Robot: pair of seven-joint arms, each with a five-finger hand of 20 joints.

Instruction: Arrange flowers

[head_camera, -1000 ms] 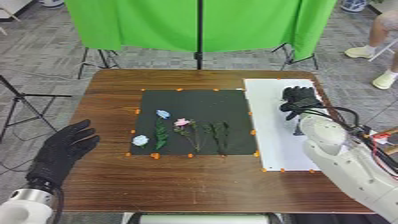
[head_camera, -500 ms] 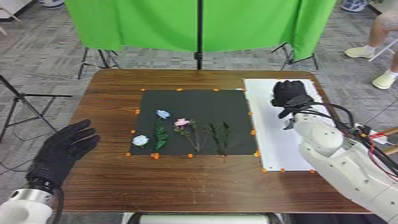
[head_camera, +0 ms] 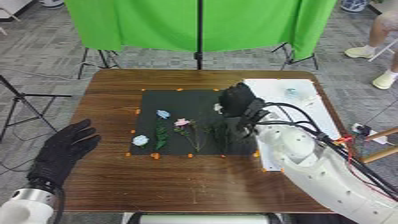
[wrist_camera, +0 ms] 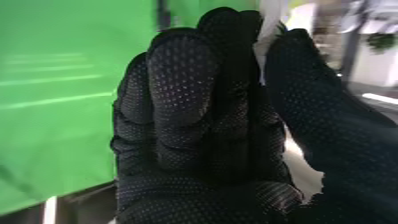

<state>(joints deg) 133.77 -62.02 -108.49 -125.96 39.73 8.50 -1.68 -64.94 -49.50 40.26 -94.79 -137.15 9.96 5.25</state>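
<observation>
In the head view my right hand (head_camera: 238,102) is over the upper right part of the black mat (head_camera: 191,97), with a small white thing (head_camera: 218,107) at its left side. My right hand (wrist_camera: 191,110) in the right wrist view has its thumb close to its fingers, a pale, blurred thing (wrist_camera: 266,45) pinched between them. On the mat lie a blue flower (head_camera: 163,114), a pale blue flower (head_camera: 140,140), a pink flower (head_camera: 182,122) and green leaves (head_camera: 161,136). Left of the right forearm lies darker greenery (head_camera: 218,132). My left hand (head_camera: 67,150) is open by the table's left edge.
A pale bluish thing (head_camera: 291,92) stands on the white sheet (head_camera: 266,86), right of the mat on the brown table (head_camera: 178,185). Small orange markers line the mat's edges. A green cloth (head_camera: 151,25) hangs behind the table.
My right hand has moved left from the white sheet to above the mat, uncovering the pale bluish thing on the sheet. The left hand has stayed still.
</observation>
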